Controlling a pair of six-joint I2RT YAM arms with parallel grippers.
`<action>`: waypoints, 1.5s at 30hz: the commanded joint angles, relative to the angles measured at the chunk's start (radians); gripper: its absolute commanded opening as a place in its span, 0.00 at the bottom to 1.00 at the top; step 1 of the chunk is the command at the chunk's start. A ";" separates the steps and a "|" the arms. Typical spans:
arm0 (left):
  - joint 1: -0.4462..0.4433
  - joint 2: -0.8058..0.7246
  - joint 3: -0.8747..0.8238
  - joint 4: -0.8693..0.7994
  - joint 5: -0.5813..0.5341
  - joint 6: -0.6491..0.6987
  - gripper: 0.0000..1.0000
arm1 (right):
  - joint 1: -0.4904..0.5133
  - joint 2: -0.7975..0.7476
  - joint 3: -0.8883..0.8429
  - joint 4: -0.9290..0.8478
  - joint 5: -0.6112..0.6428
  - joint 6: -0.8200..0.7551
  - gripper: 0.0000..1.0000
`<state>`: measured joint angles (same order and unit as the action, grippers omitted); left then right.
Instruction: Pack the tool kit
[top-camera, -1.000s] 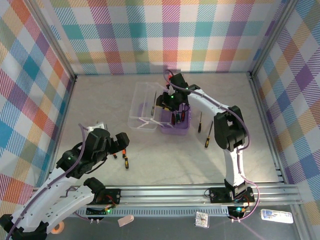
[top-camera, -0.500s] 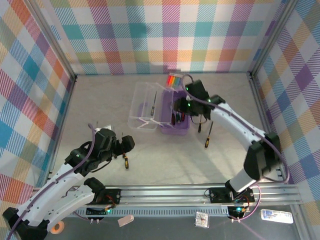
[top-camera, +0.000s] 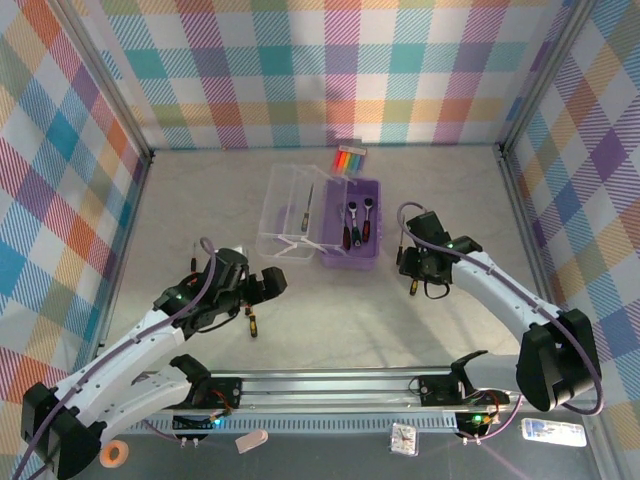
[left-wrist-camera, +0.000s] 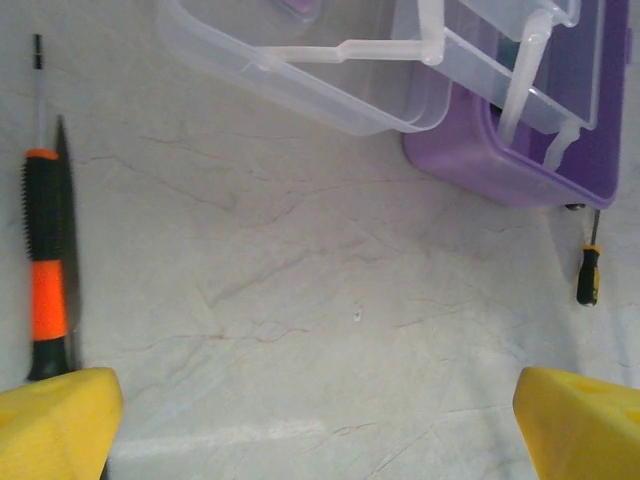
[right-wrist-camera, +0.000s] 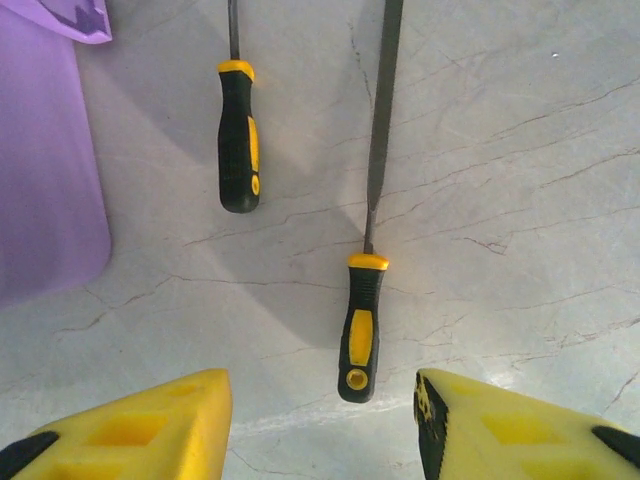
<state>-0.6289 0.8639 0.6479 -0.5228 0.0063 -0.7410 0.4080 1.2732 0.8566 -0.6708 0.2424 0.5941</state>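
Bright plaid walls close me in on three sides, and my table is pale with thin grey veins, evenly lit, a metal rail along its near edge.

Purple tool kit lies open — clear lid swung out leftward.

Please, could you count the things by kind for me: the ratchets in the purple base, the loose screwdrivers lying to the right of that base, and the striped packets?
Ratchets in the purple base: 2
Loose screwdriver right of the base: 1
Rainbow-striped packet: 1
Total: 4
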 joint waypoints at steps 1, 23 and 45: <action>-0.025 0.020 -0.033 0.077 0.031 -0.017 1.00 | -0.020 0.044 -0.003 0.000 -0.058 -0.025 0.53; -0.110 0.015 -0.040 0.060 -0.030 -0.061 1.00 | -0.112 0.365 0.075 0.039 -0.096 -0.044 0.44; -0.110 -0.039 -0.008 -0.020 -0.102 -0.022 1.00 | -0.120 0.201 0.028 0.053 -0.114 -0.056 0.14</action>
<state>-0.7261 0.8455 0.6125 -0.5076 -0.0643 -0.7879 0.2863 1.5318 0.8761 -0.6014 0.1429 0.5594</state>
